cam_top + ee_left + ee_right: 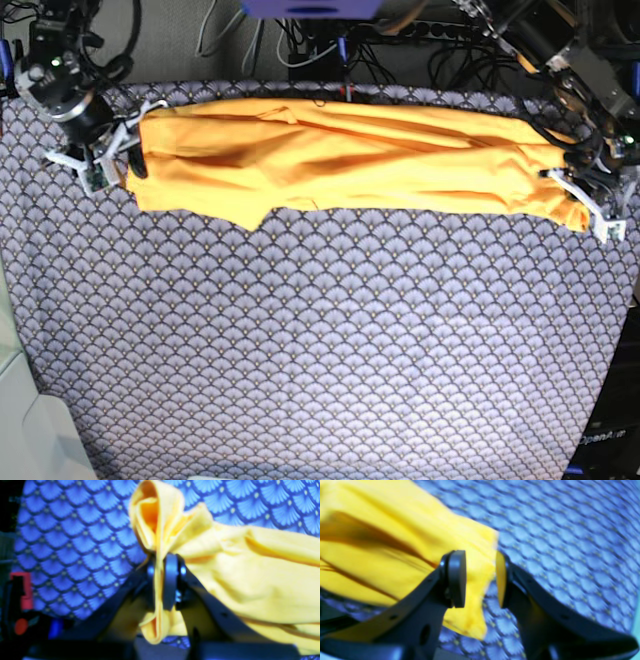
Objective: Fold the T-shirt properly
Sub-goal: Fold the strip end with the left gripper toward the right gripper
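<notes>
T-shirt [340,160] lies as one long band across the upper frame; more folds remain, I judge. Left claw [162,580] is clamped on it, right claw [480,578] stands apart around its edge.

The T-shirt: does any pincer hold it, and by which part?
The left pincer is shut on a bunched end of the T-shirt. The right pincer is open astride its other end.

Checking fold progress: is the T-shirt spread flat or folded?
Folded lengthwise: the T-shirt lies as a long narrow band across the table cloth.
</notes>
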`<state>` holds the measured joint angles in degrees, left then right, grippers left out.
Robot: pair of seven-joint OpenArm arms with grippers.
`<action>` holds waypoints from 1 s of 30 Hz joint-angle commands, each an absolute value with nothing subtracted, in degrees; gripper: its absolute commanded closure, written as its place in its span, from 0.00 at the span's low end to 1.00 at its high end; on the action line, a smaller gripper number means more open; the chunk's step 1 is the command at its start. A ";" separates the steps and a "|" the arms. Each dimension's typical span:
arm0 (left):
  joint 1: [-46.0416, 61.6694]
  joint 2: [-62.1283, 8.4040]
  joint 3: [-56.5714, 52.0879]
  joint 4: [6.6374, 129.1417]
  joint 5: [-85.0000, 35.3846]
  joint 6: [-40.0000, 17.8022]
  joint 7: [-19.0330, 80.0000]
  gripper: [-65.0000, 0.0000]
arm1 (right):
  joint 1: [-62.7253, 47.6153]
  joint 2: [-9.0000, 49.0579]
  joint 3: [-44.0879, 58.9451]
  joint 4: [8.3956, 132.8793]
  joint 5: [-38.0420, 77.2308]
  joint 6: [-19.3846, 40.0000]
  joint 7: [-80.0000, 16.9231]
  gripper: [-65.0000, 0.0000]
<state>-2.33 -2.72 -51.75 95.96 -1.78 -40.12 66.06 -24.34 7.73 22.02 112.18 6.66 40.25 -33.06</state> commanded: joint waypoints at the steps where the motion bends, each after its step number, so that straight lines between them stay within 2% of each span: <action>1: -3.82 -3.38 -51.56 97.01 -2.42 -40.00 65.54 1.00 | -24.22 8.04 21.49 112.66 7.34 40.00 -31.87 0.68; 3: -4.18 -3.30 -51.03 97.01 -2.42 -40.00 65.54 1.00 | -24.13 7.78 20.00 112.13 7.25 40.00 -31.52 0.72; 7: -4.35 -2.59 -48.66 97.10 -2.42 -40.00 65.54 1.00 | -22.99 7.69 17.63 109.05 6.99 40.00 -31.87 0.89; 9: -4.35 -1.71 -46.81 97.10 -2.42 -40.00 65.54 1.00 | -21.85 7.69 17.54 105.63 6.99 40.00 -31.87 0.95; 16: -4.09 1.89 -40.92 97.10 -2.33 -40.00 65.54 1.00 | -18.77 7.87 17.98 94.99 6.90 40.00 -31.52 0.96; 23: -0.75 5.49 -31.34 98.95 -2.33 -40.00 65.54 1.00 | -18.86 7.78 17.98 94.55 6.90 40.00 -31.60 0.96; 30: 2.95 9.00 -20.88 105.80 -1.89 -40.00 65.54 1.00 | -18.77 7.78 17.71 94.55 6.90 40.00 -31.78 0.96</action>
<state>3.64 9.23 -20.69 104.71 -1.39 -40.12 66.46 -18.90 7.44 17.69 94.08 7.14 40.03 -31.27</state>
